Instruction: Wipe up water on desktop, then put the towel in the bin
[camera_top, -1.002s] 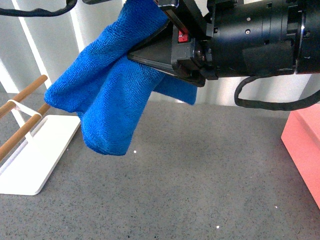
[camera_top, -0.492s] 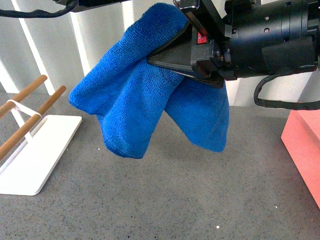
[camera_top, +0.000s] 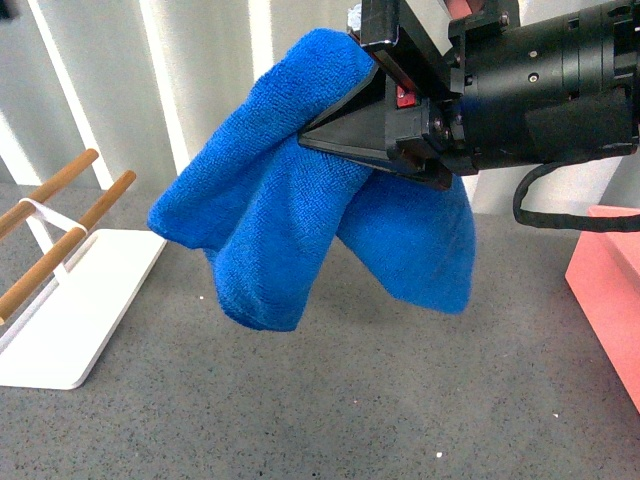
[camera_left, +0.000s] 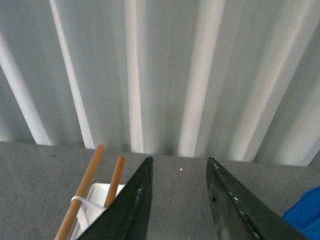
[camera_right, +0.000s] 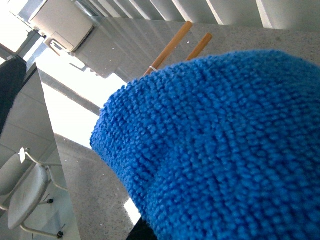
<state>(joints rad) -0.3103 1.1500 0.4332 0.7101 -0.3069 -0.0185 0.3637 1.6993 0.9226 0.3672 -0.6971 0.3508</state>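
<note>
The bright blue towel (camera_top: 290, 220) hangs in folds from my right gripper (camera_top: 335, 120), which is shut on it and holds it well above the dark grey desktop (camera_top: 330, 400). The towel fills most of the right wrist view (camera_right: 225, 145) and hides the jaws there. The salmon-pink bin (camera_top: 610, 290) shows at the right edge of the front view, to the right of the towel. My left gripper (camera_left: 180, 200) is open and empty, its two black fingers (camera_left: 132, 205) over the desktop (camera_left: 177, 185). A corner of the towel (camera_left: 305, 215) shows beside it.
A white tray (camera_top: 70, 320) with wooden rails (camera_top: 60, 250) stands at the left on the desktop; it also shows in the left wrist view (camera_left: 97, 195). A ribbed white wall (camera_top: 200, 90) runs along the back. A few white specks lie on the desktop.
My right gripper has hardly moved with the towel. The towel's folds have swung and now hang on both sides of the jaws.
</note>
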